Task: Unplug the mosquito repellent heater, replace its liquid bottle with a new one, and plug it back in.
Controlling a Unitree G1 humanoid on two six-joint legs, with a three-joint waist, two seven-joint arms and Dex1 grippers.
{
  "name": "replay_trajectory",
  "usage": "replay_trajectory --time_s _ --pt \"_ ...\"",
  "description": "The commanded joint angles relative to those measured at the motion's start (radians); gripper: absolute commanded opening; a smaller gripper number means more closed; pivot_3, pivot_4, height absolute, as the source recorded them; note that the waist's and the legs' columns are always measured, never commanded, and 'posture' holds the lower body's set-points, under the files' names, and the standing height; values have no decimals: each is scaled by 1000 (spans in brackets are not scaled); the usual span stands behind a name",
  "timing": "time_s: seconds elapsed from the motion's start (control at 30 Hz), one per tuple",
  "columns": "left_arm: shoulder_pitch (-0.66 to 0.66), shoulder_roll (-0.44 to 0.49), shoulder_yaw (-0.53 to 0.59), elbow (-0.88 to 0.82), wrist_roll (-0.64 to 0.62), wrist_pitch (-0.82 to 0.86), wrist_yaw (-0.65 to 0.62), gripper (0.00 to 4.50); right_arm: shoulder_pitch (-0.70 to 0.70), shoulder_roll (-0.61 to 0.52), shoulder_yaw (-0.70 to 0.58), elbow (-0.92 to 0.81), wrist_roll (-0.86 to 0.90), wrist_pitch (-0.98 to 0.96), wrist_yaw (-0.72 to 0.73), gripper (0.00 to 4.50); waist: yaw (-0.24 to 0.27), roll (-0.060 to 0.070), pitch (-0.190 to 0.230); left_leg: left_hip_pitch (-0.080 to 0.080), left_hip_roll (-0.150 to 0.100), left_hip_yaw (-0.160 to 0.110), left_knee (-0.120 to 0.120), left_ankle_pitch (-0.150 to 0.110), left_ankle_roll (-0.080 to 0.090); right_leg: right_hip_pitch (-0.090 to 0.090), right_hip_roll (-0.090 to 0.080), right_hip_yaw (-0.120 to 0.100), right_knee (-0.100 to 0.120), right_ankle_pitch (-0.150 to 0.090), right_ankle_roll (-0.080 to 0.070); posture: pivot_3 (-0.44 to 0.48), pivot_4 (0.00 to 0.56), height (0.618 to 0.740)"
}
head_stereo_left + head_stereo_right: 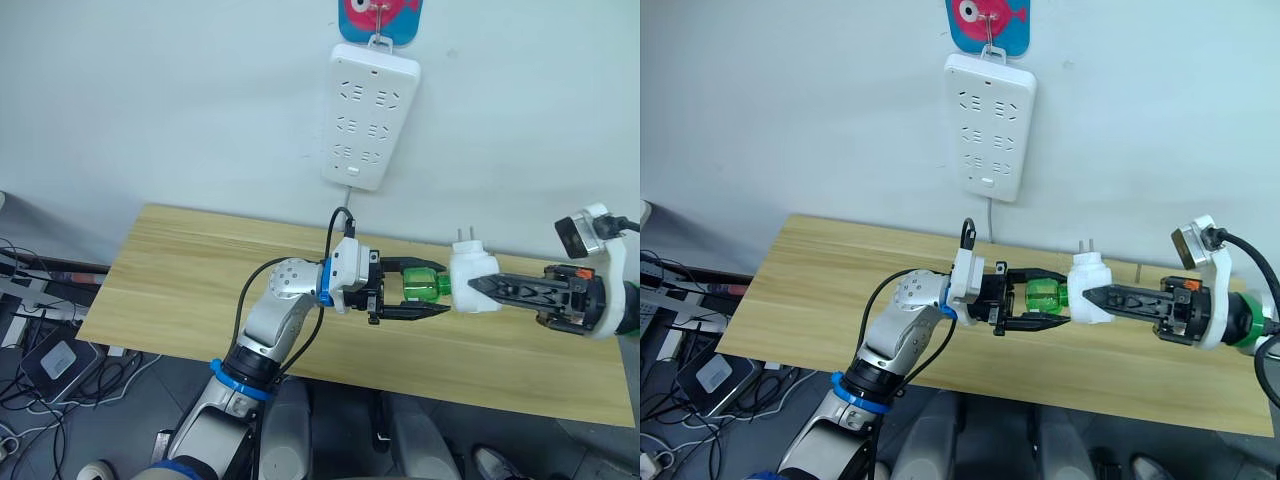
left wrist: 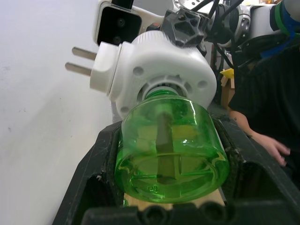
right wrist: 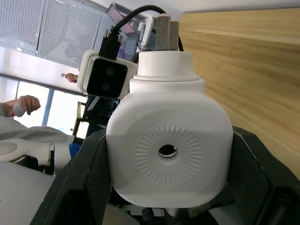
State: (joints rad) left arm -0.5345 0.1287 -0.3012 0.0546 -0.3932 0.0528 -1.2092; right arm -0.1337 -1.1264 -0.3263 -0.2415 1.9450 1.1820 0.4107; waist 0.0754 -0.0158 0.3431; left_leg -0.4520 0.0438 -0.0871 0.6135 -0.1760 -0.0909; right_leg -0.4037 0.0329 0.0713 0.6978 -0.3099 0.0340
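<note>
Mosquito repellent heater (image 3: 168,150): smooth white plastic, slight sheen, bare metal prongs. Liquid bottle (image 2: 171,150): glossy translucent green plastic. Table (image 1: 200,270): pale matt wood, visible grain. Power strip (image 1: 368,115): smooth white plastic. Gripper fingers (image 2: 84,183): matt black plastic.

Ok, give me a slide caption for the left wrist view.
Left end effector grips the green liquid bottle still seated in the unplugged white mosquito repellent heater, prongs exposed.

Pale wall (image 1: 150,100); light wooden table (image 1: 200,270); cables (image 1: 40,360) on floor, left.
</note>
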Motion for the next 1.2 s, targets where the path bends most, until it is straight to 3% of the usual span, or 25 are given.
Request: replay_trajectory --time_s 0.03,0.6,0.73,0.77,0.97,1.2 --pt "-6 -13 -19 -24 4 -11 5 2280 -17 11 -5 -49 27 -19 -15 2977 0 0 0 0 0 0 0 0 0 0 0 0 0 0 0 173 324 740" --pt "-25 -21 -24 9 18 -9 0 2280 -36 -5 41 -137 27 -79 -62 2977 -2 0 0 0 0 0 0 0 0 0 0 0 0 0 0 163 327 740" --pt "-26 -24 -22 16 19 -9 1 2280 -37 5 53 -151 27 -95 -81 4345 -2 0 0 0 0 0 0 0 0 0 0 0 0 0 0 163 327 740" --pt "-26 -25 -22 16 19 -8 2 2280 -37 5 55 -154 27 -98 -84 4456 -2 0 0 0 0 0 0 0 0 0 0 0 0 0 0 163 327 740" --pt "-30 -35 -9 12 2 19 20 2280 -21 -11 55 -159 27 -95 -73 4456 -2 0 0 0 0 0 0 0 0 0 0 0 1 0 0 163 327 740" --pt "-44 -40 5 -2 -20 57 44 2280 100 -66 46 -243 27 -120 7 4456 -2 0 0 0 0 0 0 0 0 0 0 0 1 0 0 163 331 740"
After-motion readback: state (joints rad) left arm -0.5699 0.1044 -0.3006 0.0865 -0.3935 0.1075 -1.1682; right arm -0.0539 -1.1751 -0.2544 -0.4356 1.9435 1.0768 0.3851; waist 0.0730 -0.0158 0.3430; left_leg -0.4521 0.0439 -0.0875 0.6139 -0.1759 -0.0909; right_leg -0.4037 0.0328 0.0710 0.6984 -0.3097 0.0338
